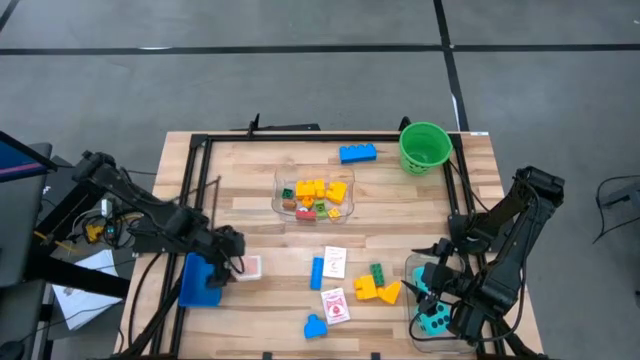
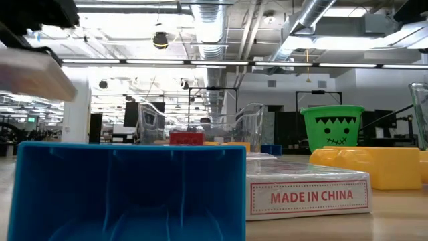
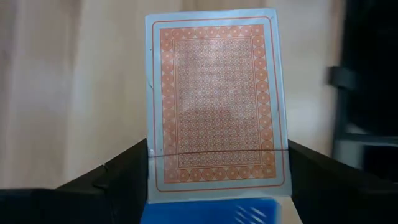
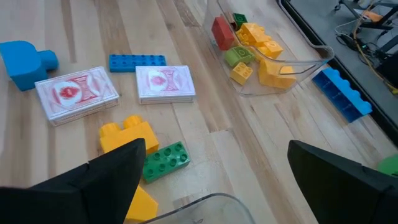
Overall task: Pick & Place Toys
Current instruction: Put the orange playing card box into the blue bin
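My left gripper (image 1: pixel 238 258) stands at the near left, just beside the blue tray (image 1: pixel 200 282), shut on a pack of red-backed cards (image 3: pixel 217 93). In the low view the pack (image 2: pixel 33 73) is a pale blur up and to the left of a hollow blue brick. Two more card packs (image 1: pixel 334 262) (image 1: pixel 335 306) lie flat mid-table among blue (image 1: pixel 317 272), yellow (image 1: pixel 375 290) and green (image 1: pixel 377 272) bricks. My right gripper (image 4: pixel 211 180) is open over the near-right clear tub (image 1: pixel 420 305), which holds teal dice (image 1: pixel 435 320). My left gripper pinches the card pack between its two fingers, one on each long edge (image 3: pixel 149 155), near one end of the pack. The fingers (image 3: pixel 118 177) slant down from above and lie across the pack. The pack sticks out ahead of them, patterned face showing, lifted clear.
A clear tub (image 1: pixel 314 195) of mixed bricks stands mid-table, a long blue brick (image 1: pixel 358 153) and a green bucket (image 1: pixel 425 147) at the far side. A black frame (image 1: pixel 195 190) borders the wooden top. A blue piece (image 1: pixel 315 326) lies near the front edge.
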`<control>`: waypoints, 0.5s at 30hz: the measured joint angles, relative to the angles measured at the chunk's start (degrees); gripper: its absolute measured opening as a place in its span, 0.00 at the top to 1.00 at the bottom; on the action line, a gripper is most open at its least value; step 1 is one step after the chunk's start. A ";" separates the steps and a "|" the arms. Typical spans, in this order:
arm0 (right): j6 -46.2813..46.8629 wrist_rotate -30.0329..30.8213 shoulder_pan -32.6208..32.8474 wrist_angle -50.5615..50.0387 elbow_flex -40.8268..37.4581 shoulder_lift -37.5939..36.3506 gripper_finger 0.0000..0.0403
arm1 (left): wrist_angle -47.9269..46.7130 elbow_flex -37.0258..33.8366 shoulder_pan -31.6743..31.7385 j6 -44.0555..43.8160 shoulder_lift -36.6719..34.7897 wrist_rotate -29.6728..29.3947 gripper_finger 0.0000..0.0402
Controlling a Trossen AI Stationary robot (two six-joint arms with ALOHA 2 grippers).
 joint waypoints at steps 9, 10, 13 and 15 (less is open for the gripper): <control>-3.17 0.17 -2.15 -0.44 0.00 -0.02 0.05 | -13.40 0.04 -0.09 -15.52 -8.21 12.86 0.24; -3.40 0.49 -2.21 -0.61 0.00 -0.02 0.05 | -15.17 0.04 -0.25 -17.35 -8.54 15.29 0.24; -3.55 1.36 -2.15 -1.00 0.00 -0.38 0.05 | -17.89 0.04 -1.20 -21.86 -8.50 22.42 0.24; -3.59 1.83 -2.17 -1.06 0.02 -1.10 0.05 | -18.95 0.04 -1.94 -24.51 -8.54 26.58 0.24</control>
